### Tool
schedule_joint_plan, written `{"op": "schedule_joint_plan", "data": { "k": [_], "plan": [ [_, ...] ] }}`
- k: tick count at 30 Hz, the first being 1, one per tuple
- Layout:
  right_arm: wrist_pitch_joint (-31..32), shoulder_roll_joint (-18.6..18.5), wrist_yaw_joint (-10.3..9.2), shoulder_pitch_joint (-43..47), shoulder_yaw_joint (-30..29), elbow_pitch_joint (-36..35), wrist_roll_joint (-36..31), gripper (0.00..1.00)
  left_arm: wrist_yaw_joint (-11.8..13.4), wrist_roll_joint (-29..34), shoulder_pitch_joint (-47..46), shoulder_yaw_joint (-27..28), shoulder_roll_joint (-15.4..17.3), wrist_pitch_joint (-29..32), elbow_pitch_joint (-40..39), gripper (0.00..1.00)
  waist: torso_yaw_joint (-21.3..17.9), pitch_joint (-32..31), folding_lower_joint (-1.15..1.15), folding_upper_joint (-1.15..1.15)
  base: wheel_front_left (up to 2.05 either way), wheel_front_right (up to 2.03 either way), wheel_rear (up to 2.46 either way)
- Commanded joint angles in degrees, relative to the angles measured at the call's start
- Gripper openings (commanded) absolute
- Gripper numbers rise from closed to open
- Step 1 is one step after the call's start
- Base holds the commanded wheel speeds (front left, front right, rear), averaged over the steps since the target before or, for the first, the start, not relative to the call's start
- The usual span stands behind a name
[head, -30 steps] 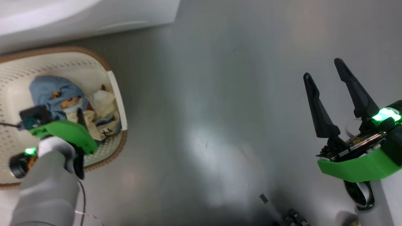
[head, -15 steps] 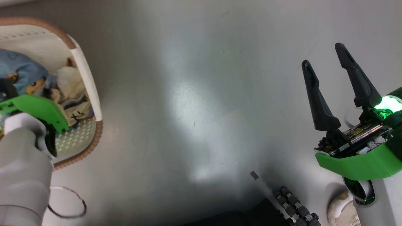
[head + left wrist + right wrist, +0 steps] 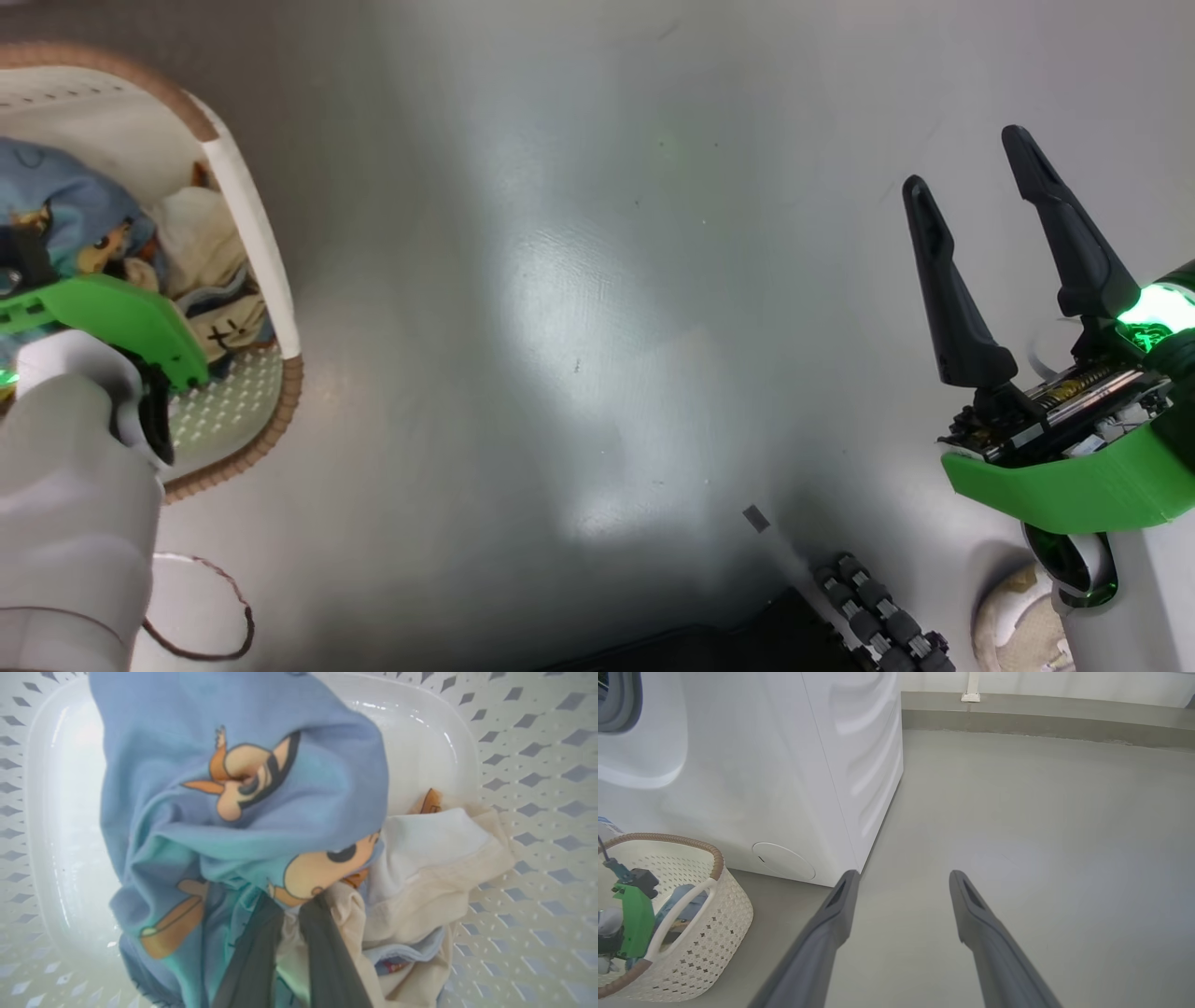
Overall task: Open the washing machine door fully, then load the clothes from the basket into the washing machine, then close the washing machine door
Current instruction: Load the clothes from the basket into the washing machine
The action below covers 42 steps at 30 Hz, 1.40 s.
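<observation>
The cream basket [image 3: 280, 411] with its brown rim stands on the floor at the far left, against the white washing machine [image 3: 761, 765]. The clothes [image 3: 205, 271] lie heaped inside it. My left arm reaches down into the basket. In the left wrist view my left gripper [image 3: 296, 900] is shut on the clothes, where a light blue garment [image 3: 233, 765] with orange prints meets cream cloth [image 3: 434, 858]. My right gripper [image 3: 964, 161] hangs open and empty over bare floor at the right. The edge of the washing machine door is in view.
Grey floor [image 3: 579, 327] stretches between the basket and my right arm. A thin cable loop [image 3: 201, 607] lies on the floor by my left forearm. A dark ribbed part [image 3: 878, 616] sits at the bottom edge. A low kerb [image 3: 1041, 718] runs along the far wall.
The head camera has turned, so the basket now sits further left and the machine has left that view. My left gripper has closed on the clothes. The right gripper has moved down a little.
</observation>
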Motion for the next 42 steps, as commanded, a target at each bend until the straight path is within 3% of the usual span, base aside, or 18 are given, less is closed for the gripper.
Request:
{"op": "schedule_joint_plan", "data": {
  "k": [1,15,30,42],
  "plan": [
    [-0.26,-0.53,0.09,1.75,0.56,-1.08,0.64,1.00,-0.38,-0.11,2.75,0.58,1.83,-0.87,0.05,0.00,0.63,-0.67,0.00,0.00,0.00,0.00,0.00],
    [-0.26,-1.85,0.09,3.34,-0.22,-0.34,0.05,1.00,-0.54,0.09,8.96,0.75,-1.14,-8.60,-4.20,0.00,5.16,-9.68,0.00,0.00,0.00,0.00,0.00],
    [-0.26,-3.45,0.09,9.00,-1.30,2.69,-0.30,1.00,3.17,10.28,29.04,7.58,-2.70,-8.67,-36.59,0.00,9.21,-24.24,0.00,0.00,0.00,0.00,0.00],
    [-0.26,-3.12,0.09,13.88,-1.09,5.33,-0.46,1.00,2.06,17.02,42.98,13.48,-4.84,-8.67,-55.28,0.00,10.60,-35.50,0.00,0.00,0.00,0.00,0.00]
  ]
}}
